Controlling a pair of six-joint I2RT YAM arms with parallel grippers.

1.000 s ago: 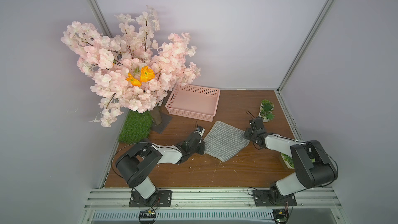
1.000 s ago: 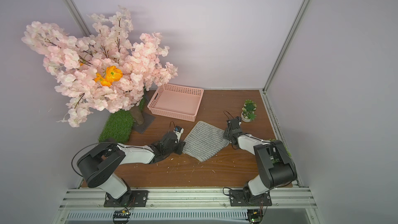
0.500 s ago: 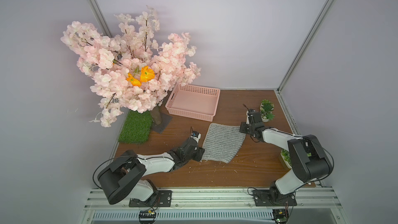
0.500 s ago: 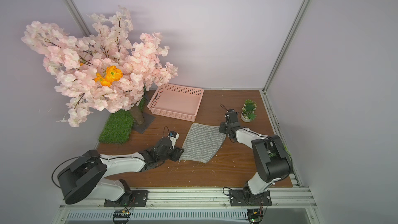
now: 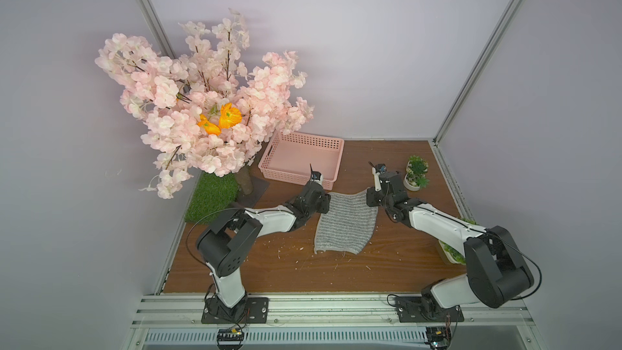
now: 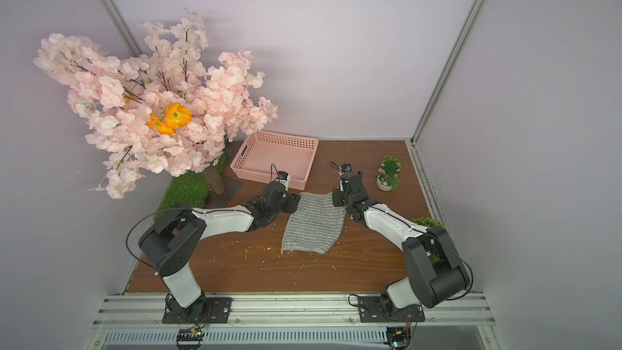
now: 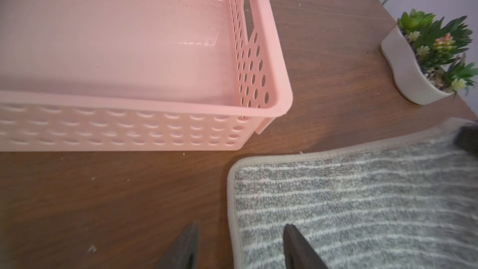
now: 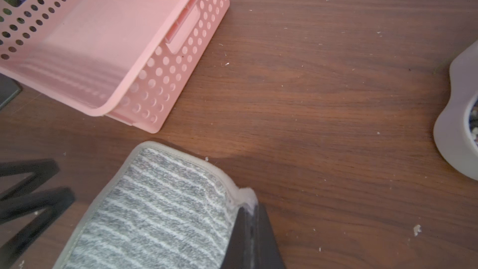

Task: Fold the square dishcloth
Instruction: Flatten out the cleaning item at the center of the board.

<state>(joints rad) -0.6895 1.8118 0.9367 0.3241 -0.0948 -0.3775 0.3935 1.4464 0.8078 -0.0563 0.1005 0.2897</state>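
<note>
The square dishcloth (image 5: 346, 223) (image 6: 313, 223), grey with thin whitish stripes, lies spread on the wooden table. My right gripper (image 5: 370, 196) (image 6: 336, 198) (image 8: 249, 210) is shut on its far right corner, which sits a little raised; the dishcloth (image 8: 155, 216) fills the near part of the right wrist view. My left gripper (image 5: 326, 203) (image 6: 294, 202) (image 7: 240, 226) is open at the far left corner. Its jaws straddle the pale hem of the dishcloth (image 7: 362, 203), one finger over the wood, one over the cloth. Its black fingers (image 8: 28, 190) also show in the right wrist view.
A pink perforated basket (image 5: 296, 176) (image 6: 266, 180) (image 7: 129, 130) (image 8: 168, 73) stands just beyond the cloth. A small white succulent pot (image 5: 415, 176) (image 6: 388, 176) (image 7: 413, 78) (image 8: 457, 138) is at far right. A blossom tree (image 5: 208, 112) and grass mat (image 5: 210, 200) occupy the left; another plant (image 5: 451, 252) sits behind my right arm.
The right gripper shut on the cloth's corner and drew it leftward; the cloth turned from a diamond to square with the table. The left gripper opened and moved to the far left corner.
</note>
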